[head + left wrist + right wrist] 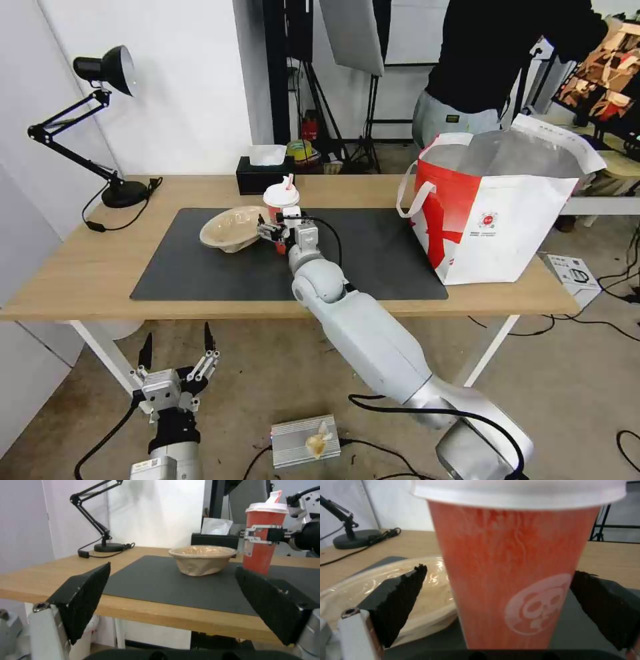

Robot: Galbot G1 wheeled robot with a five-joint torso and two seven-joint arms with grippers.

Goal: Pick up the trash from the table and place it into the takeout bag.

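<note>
From the head camera I have the right claw [273, 233] out over the dark mat [373, 257] on the bench [80, 273], its fingers apart on either side of the red cup [281, 200], which stands just beside the beige pulp bowl [230, 228]. The takeout bag [490, 220] stands open at the bench's right end, well apart from the cup; I cannot see what lies inside its foil lining. The left claw [177, 353] hangs low in front of the bench, spread open and idle.

The left wrist camera shows the cup upright on the mat, the right claw's fingers [258, 533] level with its middle.

On the right wrist camera the cup [513, 580] stands between the two pads [398, 597], with a gap on each side. I judge the cup grasp is the step in hand; next I must close gently on the thin wall, then lift clear of the bowl.
</note>
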